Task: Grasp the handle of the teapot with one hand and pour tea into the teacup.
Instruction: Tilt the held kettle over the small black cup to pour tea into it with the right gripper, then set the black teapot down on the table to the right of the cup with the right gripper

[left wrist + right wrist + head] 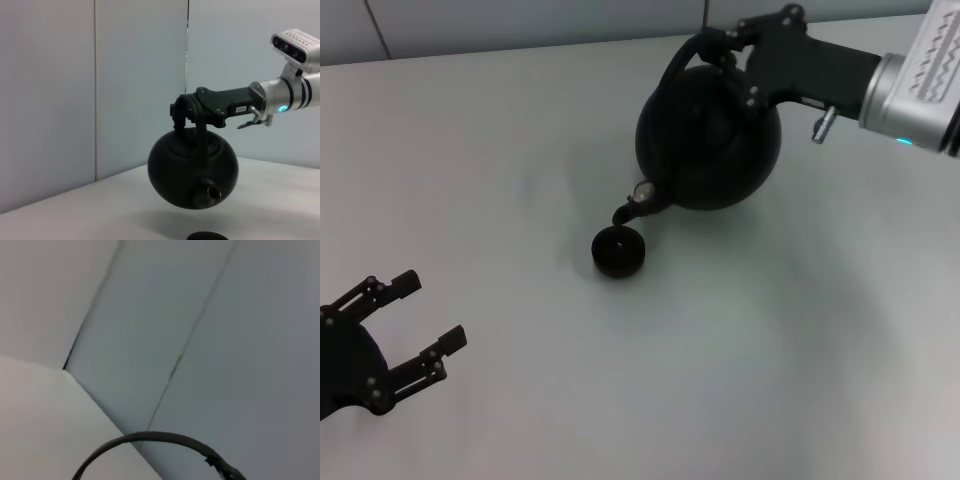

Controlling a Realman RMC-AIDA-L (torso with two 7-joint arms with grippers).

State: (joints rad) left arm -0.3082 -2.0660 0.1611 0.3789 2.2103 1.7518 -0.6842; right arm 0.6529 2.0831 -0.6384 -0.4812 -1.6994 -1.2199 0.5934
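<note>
Pour step is in hand. Right gripper (718, 48) is clamped on the handle (667, 72) of the teapot (712, 140), toward the far edge of the table (500, 160), right of centre. The left wrist view shows the pot clear of the surface, hanging from the handle and tipped spout-down.

Spout (628, 210) points toward the near-left and sits just above the far rim of the teacup (618, 250). Cup stands upright on the table about mid-surface, just beside the pot's lower front. No stream visible in any view; can't tell whether tea is running, nor whether there's anything in the cup.

Next move, my read: more tilt about the handle grip while keeping the spout tip over the cup mouth. The spout looks closer to the cup's far rim than its centre, so a small shift toward the near edge may be needed first. Risks: the pot swinging on the handle, since the grip is well above its bulk; and a small cup, so a fast tilt would overshoot.

Right pincer: fingers closed around the handle near its top, nothing else touched. Right wrist view only catches the handle arc (150, 437) against the wall.

Left gripper (410, 330) is parked near the near-left corner, fingers spread apart, holding nothing.
</note>
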